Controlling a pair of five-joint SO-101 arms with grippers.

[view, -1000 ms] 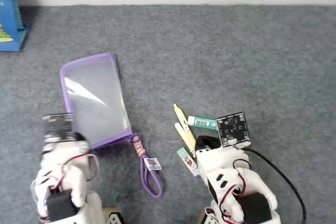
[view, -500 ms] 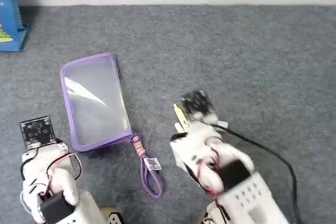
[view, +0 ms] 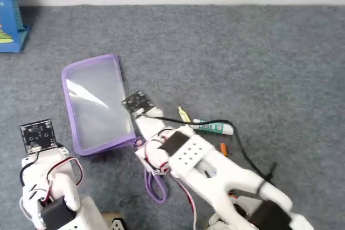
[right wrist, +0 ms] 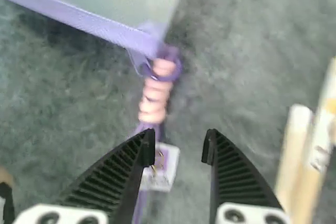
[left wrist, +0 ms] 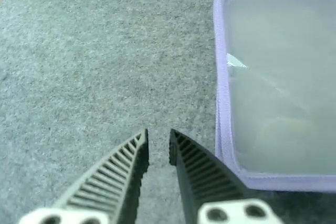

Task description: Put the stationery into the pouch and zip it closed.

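At the far left, a blue box (view: 11, 14) is standing against the back edge of the grey felt-covered table (view: 259, 57). The left gripper (left wrist: 158, 136) is hanging low over bare felt just beside the pouch's long purple edge; its jaws are showing only a narrow gap between them and are gripping nothing. The pouch (view: 97, 103) is lying flat on the table, clear-faced with purple trim, and no stationery is showing through it. From its near right corner a pink beaded pull (right wrist: 156, 90) is running into a purple strap loop (view: 155, 184) with a small tag (right wrist: 157, 169), all lying on the felt. The right gripper (right wrist: 179, 136) is hovering right over that pull and tag, jaws standing partly open on either side of the cord and clasping nothing. To the right of it the stationery is lying loose on the table, outside the pouch: a pale yellow stick (view: 184, 115), a green-and-white tube (view: 213, 127) just beside it, and a small orange piece (view: 223, 148) close by, with the right arm's black cable crossing over them.
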